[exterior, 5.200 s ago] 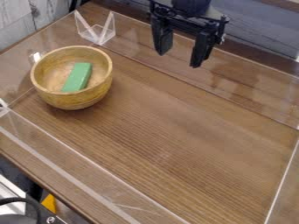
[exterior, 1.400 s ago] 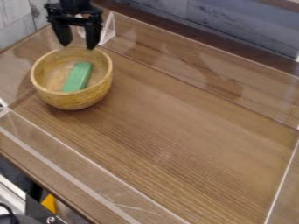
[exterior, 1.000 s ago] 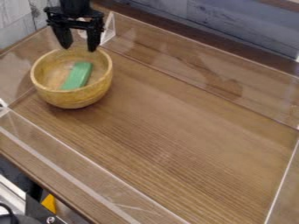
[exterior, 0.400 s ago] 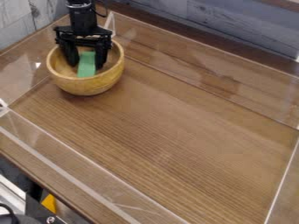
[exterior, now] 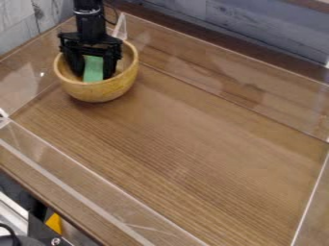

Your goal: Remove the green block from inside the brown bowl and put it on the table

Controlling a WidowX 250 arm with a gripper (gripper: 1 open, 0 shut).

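Observation:
The brown bowl (exterior: pixel 98 93) stands at the back left of the table (exterior: pixel 193 144). Inside it the green block (exterior: pixel 95 70) leans up at an angle. My gripper (exterior: pixel 92 63) reaches straight down into the bowl. Its black fingers (exterior: pixel 67 56) stand open on either side of the block, close to the bowl's inner wall. A gap shows on both sides of the block, so nothing is gripped. The lower end of the block is hidden behind the bowl's near rim.
A clear plastic stand (exterior: pixel 121 23) stands just behind the bowl, partly hidden by my arm. Clear plastic edging (exterior: pixel 77 192) runs along the front and left sides of the table. A grey wall (exterior: pixel 244 19) lies beyond the far edge.
My gripper moved left from the back middle and came down into the bowl, straddling the block. The bowl has shifted a little right and back, and the block now tilts up.

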